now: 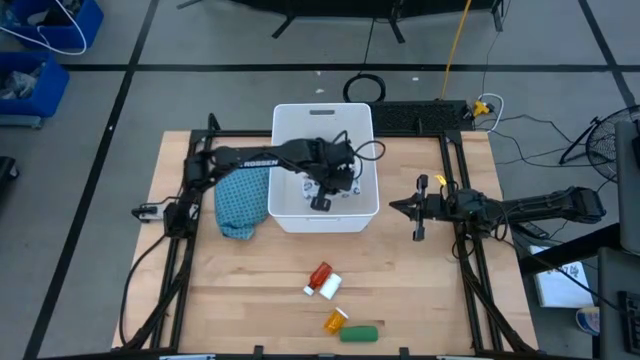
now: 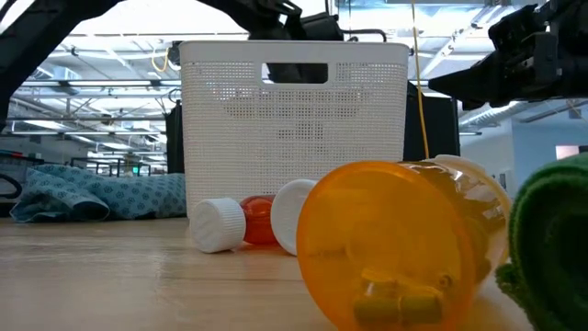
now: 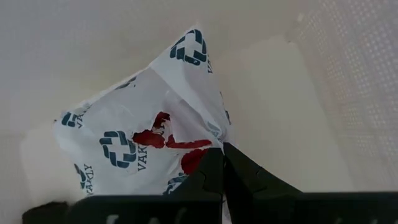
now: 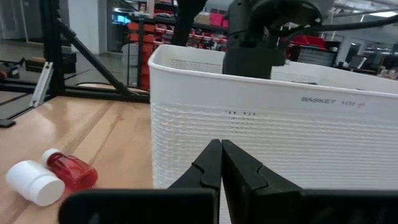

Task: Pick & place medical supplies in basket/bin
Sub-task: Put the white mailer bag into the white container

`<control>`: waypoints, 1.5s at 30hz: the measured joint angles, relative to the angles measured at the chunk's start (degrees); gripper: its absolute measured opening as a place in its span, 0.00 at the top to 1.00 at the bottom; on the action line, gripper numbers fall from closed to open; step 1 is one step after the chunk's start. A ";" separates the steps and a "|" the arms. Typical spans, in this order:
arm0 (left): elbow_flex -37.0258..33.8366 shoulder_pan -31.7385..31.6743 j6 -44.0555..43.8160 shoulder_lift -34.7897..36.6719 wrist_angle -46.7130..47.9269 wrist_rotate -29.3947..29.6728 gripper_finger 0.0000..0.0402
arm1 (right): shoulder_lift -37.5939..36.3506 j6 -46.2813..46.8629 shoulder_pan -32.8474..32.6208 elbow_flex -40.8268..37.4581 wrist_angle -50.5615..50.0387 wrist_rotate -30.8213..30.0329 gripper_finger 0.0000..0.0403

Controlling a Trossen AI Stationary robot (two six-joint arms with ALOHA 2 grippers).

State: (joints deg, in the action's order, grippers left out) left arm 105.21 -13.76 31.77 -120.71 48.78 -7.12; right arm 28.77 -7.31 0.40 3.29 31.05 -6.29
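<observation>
The large white rectangular plastic basket [image 1: 325,168], perforated on its walls and with a handle slot in one short wall, serves as the landmark here. The left gripper [image 1: 322,201] is reached down inside the basket, near the wall that faces the loose items. In the left wrist view its two dark fingers are seen pressed together, pinching an edge of a white flat packet printed with dark blue cross marks and a red patch [image 3: 146,140]. The packet hangs or rests against the basket's pale floor, spread out beyond the fingertips; whether it touches the floor cannot be told.

The right gripper [image 1: 400,207] waits outside the basket, just beside its right wall, fingers closed on nothing.

Outside the basket, on the wooden table [image 1: 240,290] off its near wall, four supplies remain: a red tube with a white cap [image 1: 319,276], a white bottle [image 1: 329,287] touching it, an orange translucent vial [image 1: 335,321] farther out, and a green oblong [image 1: 360,333] just beside the vial. A teal patterned cloth [image 1: 243,198] lies against the basket's left wall.

The next move is judged to turn on release: the packet is already within the basket walls, directly under the closed fingers, so only opening is called for. Afterwards the red tube lies nearest, about midway between both arms.
</observation>
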 joint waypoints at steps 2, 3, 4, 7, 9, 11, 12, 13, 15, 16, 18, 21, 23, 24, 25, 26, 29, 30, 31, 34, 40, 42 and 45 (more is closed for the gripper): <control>-0.02 0.07 -0.88 -0.19 -0.43 -0.27 1.00 | 0.02 -0.02 0.00 0.00 0.04 0.11 1.00; -0.24 0.07 -1.33 -0.54 -1.03 -0.31 1.00 | 0.00 0.02 0.00 0.00 0.22 0.11 1.00; -0.41 0.07 -1.67 -0.80 -1.81 -0.40 1.00 | 0.00 0.15 0.00 0.00 0.41 0.12 1.00; -1.51 0.04 -3.08 -1.21 -2.39 -0.43 1.00 | 0.02 0.37 0.00 0.00 0.92 0.14 1.00; -2.38 0.29 -3.13 -1.64 -3.60 0.18 1.00 | 0.00 0.46 0.00 0.00 0.97 0.22 1.00; -3.77 0.40 -3.12 -1.93 -3.74 1.69 1.00 | 0.02 0.46 0.00 0.00 1.18 0.24 1.00; -4.71 0.49 -2.95 -1.96 -3.91 2.25 1.00 | 0.02 0.46 0.00 0.00 1.26 0.26 1.00; -5.66 0.53 -2.91 -1.96 -4.30 2.47 1.00 | 0.00 0.46 0.00 0.00 1.27 0.26 1.00; -6.83 0.62 -2.78 -1.96 -5.62 2.49 1.00 | 0.02 0.41 0.00 0.00 1.29 0.26 1.00; -7.23 0.62 -2.76 -1.96 -5.62 2.58 1.00 | 0.02 0.37 0.00 0.00 1.29 0.26 1.00; -8.16 0.62 -2.59 -1.91 -5.88 2.64 1.00 | 0.01 0.20 0.00 0.00 1.31 0.21 1.00; -10.56 0.62 -1.86 -1.58 -8.71 2.43 1.00 | 0.01 -0.54 0.00 0.00 1.85 0.17 1.00; -12.04 0.58 -1.90 -1.49 -10.84 2.25 1.00 | 0.00 -0.81 0.00 0.00 2.12 0.13 1.00; -12.39 0.47 -1.90 -1.47 -11.01 2.01 1.00 | 0.00 -0.87 0.00 0.00 2.16 0.13 1.00; -12.62 0.35 -1.95 -1.45 -11.05 1.63 1.00 | 0.00 -0.89 0.00 0.00 2.20 0.11 1.00; -12.84 0.23 -2.13 -1.44 -11.15 1.19 1.00 | 0.00 -0.95 0.00 0.00 2.31 0.11 1.00; -13.14 0.18 -2.48 -1.45 -11.61 0.33 0.99 | 0.00 -0.94 0.00 0.00 2.60 0.11 1.00; -13.14 0.18 -2.27 -1.47 -11.59 -0.31 0.98 | 0.00 -0.92 0.00 0.00 2.58 0.11 1.00; -13.14 0.18 -2.18 -1.48 -11.59 -0.85 0.97 | 0.00 -0.91 0.00 0.00 2.56 0.13 1.00; -12.52 0.33 -1.66 -1.59 -10.97 -0.13 0.91 | 0.00 -0.91 0.00 0.00 2.56 0.24 1.00; -7.33 0.78 -2.08 -1.70 -3.92 0.07 0.71 | 0.00 -0.89 0.00 0.00 2.40 0.27 1.00; -4.25 0.94 -1.84 -1.70 -0.60 0.38 0.63 | 0.02 -0.93 0.00 0.00 2.38 0.29 1.00; -0.54 1.18 -1.36 -1.57 3.74 3.94 0.51 | 0.02 -1.09 0.00 0.00 2.47 0.29 1.00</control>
State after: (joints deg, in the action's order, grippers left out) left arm 104.66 -12.58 30.41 -122.28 52.52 -3.18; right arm 28.80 -8.41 0.40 3.29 33.52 -5.99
